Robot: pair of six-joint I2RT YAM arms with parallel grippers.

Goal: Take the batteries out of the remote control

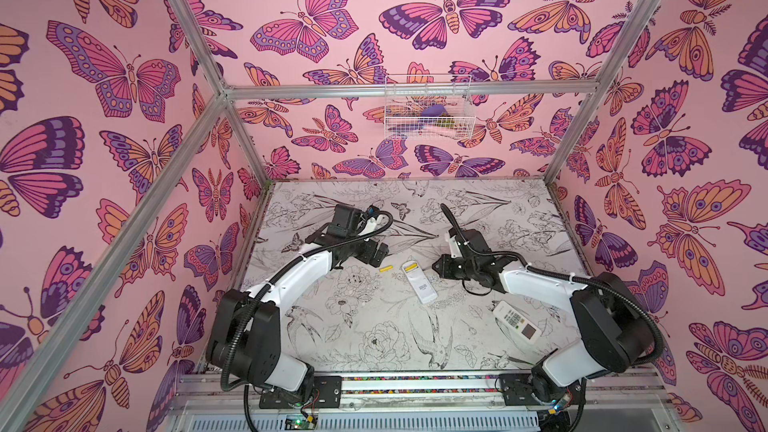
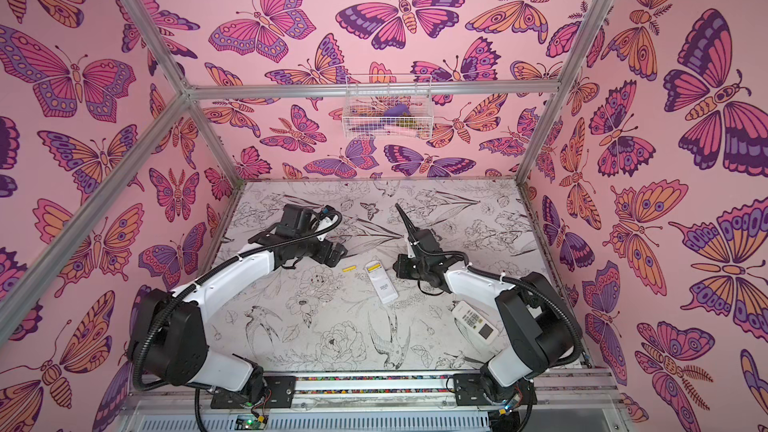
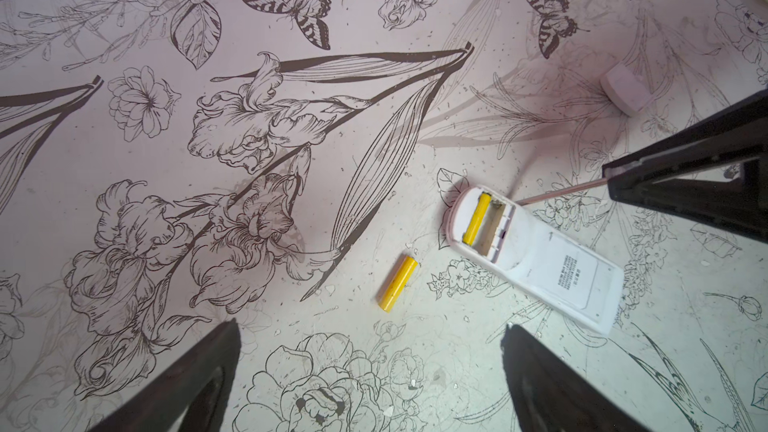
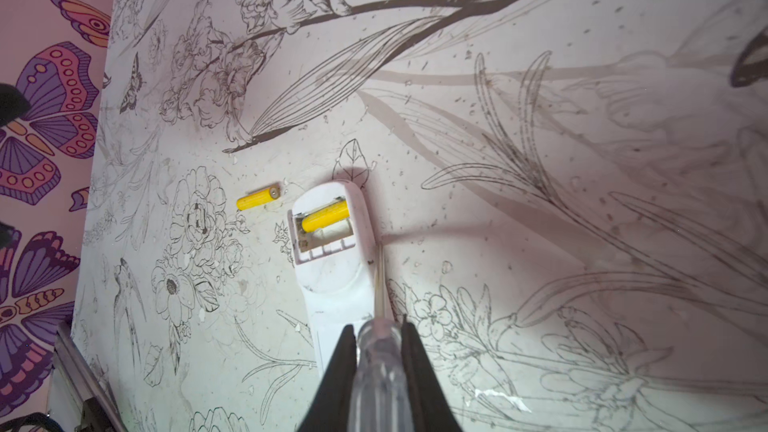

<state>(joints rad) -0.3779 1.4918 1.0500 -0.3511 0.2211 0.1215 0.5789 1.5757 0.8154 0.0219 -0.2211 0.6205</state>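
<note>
Battery [image 3: 397,283] loose near spread left hand [image 3: 370,328], seemingly untouched; right hand [image 4: 378,323] tight around screwdriver [image 4: 372,371].

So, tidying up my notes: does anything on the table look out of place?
A loose yellow battery lies on the table beside the face-down remote, whose open bay holds a second yellow battery next to an empty slot.

Open tabletop [image 3: 436,326] around loose battery [image 3: 397,283]; screwdriver [image 4: 374,367] flanks remote [image 3: 540,259] edge.
</note>
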